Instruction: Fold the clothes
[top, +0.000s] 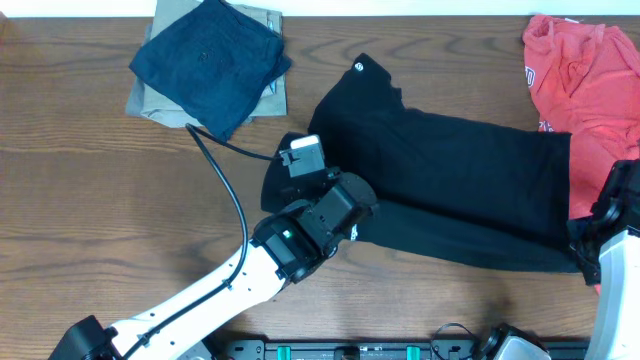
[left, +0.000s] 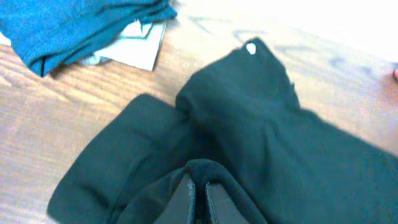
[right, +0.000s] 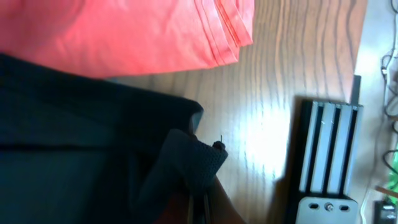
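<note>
The clothes, a black T-shirt (top: 460, 170), lie spread across the middle of the table, with a small round white mark (top: 359, 68) near the collar at the upper left. My left gripper (top: 345, 212) sits at the shirt's lower left and is shut on a raised fold of black fabric (left: 205, 169). In the left wrist view the gripper (left: 199, 186) shows cloth draped over both fingers, and the white mark (left: 251, 48) lies ahead. My right gripper (top: 590, 240) is at the shirt's lower right corner. Its wrist view shows the gripper (right: 207, 196) shut on a pinch of the black shirt (right: 74, 137).
A navy folded garment (top: 210, 60) lies on a khaki one (top: 150, 100) at the back left. A red shirt (top: 590, 80) lies at the back right, touching the black shirt's right edge. A black cable (top: 235, 200) trails from the left arm. A metal rail (right: 326, 155) runs along the table's front edge.
</note>
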